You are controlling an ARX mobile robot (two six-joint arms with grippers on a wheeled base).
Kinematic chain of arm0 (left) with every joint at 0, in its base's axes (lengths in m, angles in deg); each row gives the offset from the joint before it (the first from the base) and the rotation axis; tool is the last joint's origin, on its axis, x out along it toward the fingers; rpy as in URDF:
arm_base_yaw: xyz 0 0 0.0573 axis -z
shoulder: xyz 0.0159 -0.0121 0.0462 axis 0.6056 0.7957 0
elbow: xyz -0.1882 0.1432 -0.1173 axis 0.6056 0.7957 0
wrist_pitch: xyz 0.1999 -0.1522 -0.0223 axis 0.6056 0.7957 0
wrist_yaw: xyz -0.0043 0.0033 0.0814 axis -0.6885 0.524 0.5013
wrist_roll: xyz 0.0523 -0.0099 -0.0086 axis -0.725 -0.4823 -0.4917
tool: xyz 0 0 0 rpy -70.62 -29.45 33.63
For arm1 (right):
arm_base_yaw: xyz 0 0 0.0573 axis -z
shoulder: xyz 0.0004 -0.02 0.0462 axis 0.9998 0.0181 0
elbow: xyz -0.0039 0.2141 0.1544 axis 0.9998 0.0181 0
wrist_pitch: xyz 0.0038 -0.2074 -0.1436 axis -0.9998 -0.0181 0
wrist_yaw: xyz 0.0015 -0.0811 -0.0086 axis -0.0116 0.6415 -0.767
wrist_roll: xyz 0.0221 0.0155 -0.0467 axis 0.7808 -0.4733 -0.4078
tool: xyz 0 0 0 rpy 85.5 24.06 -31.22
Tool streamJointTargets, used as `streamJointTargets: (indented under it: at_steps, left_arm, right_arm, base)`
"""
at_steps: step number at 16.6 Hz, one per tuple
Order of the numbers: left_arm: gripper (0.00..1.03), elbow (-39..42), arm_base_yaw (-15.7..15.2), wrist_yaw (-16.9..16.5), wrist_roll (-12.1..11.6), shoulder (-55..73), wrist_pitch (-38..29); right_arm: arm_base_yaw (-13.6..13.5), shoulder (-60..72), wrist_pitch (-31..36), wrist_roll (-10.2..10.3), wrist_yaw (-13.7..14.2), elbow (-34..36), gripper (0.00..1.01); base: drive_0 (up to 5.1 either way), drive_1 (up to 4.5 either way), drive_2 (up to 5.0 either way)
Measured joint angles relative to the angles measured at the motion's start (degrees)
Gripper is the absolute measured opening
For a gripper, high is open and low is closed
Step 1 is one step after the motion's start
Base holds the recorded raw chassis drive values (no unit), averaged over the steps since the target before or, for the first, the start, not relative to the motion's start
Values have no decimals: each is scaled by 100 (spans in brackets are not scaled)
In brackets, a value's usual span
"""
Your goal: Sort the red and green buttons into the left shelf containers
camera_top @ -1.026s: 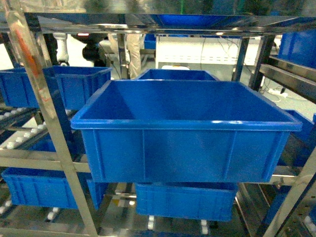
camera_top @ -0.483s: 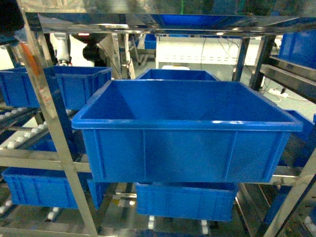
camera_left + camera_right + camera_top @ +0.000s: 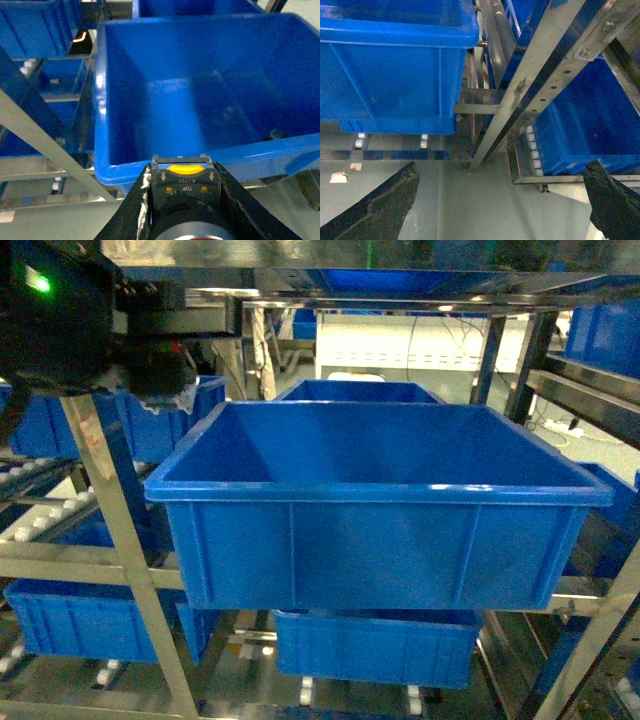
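Black button base [image 3: 186,186] upright in left hand [image 3: 184,197], above blue bin [image 3: 200,100]

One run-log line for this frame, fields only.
left gripper: shut on button block | position: over near rim of front blue bin | cap colour: hidden | right gripper: open, low beside shelf post

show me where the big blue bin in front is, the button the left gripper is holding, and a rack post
big blue bin [image 3: 380,550], head view, front wall.
button [image 3: 186,181], left wrist view, black base.
rack post [image 3: 120,540], head view, mid-length.
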Motion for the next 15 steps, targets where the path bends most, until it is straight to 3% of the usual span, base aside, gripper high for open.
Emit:
streamJointTargets:
  at_steps: [2, 7, 10, 13, 15]
  left_arm:
    - [28, -326, 90, -188, -133, 535, 76]
    - [28, -942, 240, 192, -131, 1519, -138]
    - [28, -1209, 92, 319, 81, 1954, -210]
    - [28, -1370, -170, 437, 503, 2256, -380]
    - [28, -1495, -245, 446, 634, 2441, -297]
  right_arm:
    - [-2, 0, 0, 0, 0, 0, 98]
    - [0, 0, 0, 0, 0, 0, 98]
    - [0, 0, 0, 0, 0, 0, 98]
    - [0, 0, 2, 0, 0, 0, 98]
    - [0, 0, 2, 0, 0, 0, 98]
  base:
    - [0, 0, 0]
    - [0, 0, 0]
    - [0, 0, 0]
    - [0, 0, 0]
    - [0, 0, 0]
